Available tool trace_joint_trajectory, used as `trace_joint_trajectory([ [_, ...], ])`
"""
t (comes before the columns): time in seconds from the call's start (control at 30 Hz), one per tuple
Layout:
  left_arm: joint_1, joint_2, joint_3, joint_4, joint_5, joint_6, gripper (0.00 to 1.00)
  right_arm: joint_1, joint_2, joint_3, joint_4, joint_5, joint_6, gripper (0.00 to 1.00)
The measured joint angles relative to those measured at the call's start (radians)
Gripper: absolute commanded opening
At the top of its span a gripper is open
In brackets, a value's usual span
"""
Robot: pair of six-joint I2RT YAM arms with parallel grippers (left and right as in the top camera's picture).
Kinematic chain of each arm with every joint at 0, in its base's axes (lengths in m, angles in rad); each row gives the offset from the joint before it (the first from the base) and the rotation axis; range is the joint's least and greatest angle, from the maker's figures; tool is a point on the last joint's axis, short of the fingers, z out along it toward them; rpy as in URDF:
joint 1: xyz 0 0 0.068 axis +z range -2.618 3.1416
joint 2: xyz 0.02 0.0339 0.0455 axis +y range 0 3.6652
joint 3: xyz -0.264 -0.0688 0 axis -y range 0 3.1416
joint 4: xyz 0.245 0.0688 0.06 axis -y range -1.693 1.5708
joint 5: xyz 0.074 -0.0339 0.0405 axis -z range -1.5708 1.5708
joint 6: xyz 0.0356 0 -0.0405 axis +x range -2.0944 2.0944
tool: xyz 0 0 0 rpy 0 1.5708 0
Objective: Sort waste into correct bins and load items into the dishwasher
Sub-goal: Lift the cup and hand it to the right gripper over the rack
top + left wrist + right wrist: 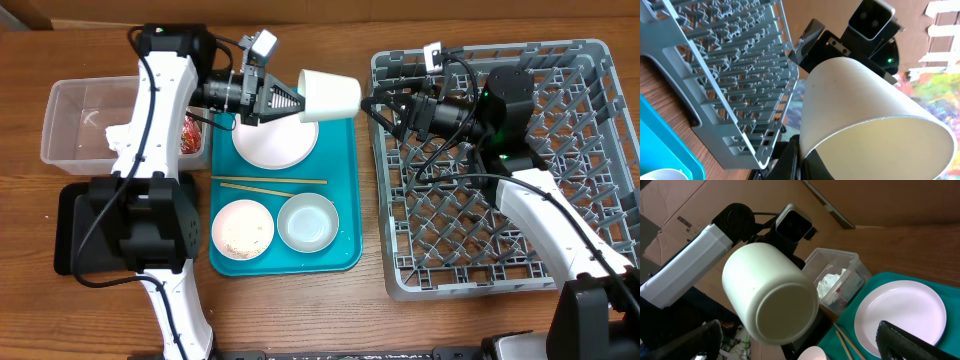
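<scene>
My left gripper (296, 100) is shut on the rim of the small white cup (331, 94) and holds it on its side in the air, over the far end of the teal tray. In the left wrist view the cup (865, 115) fills the lower right of the frame, its rim pinched between my fingers (807, 160). My right gripper (375, 106) is open, just right of the cup's base, fingers apart from it. In the right wrist view the cup (770, 297) hangs between my spread fingers (805, 345). The grey dish rack (560, 150) is on the right.
The teal tray (345, 200) holds a plate (272, 145), chopsticks (268, 183), a bowl with rice grains (241, 228) and an empty bowl (307, 221). The clear tub (70, 120) holds a napkin (832, 282). A red wrapper (190, 135) lies beside it. The black tray (70, 230) sits front left.
</scene>
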Motion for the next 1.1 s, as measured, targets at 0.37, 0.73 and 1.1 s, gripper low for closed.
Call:
trace_joint_trajectory([
  [0.37, -0.076, 0.000, 0.000, 0.000, 0.004, -0.007, 0.04, 0.012, 0.000, 0.000, 0.022, -0.027, -0.009, 1.00],
  [0.73, -0.103, 0.000, 0.000, 0.004, -0.003, -0.023, 0.04, 0.012, -0.002, 0.001, 0.045, -0.155, -0.024, 0.66],
  [1.1, -0.092, 0.001, 0.000, 0.001, 0.001, -0.025, 0.04, 0.034, -0.002, 0.001, 0.033, -0.171, -0.029, 0.80],
])
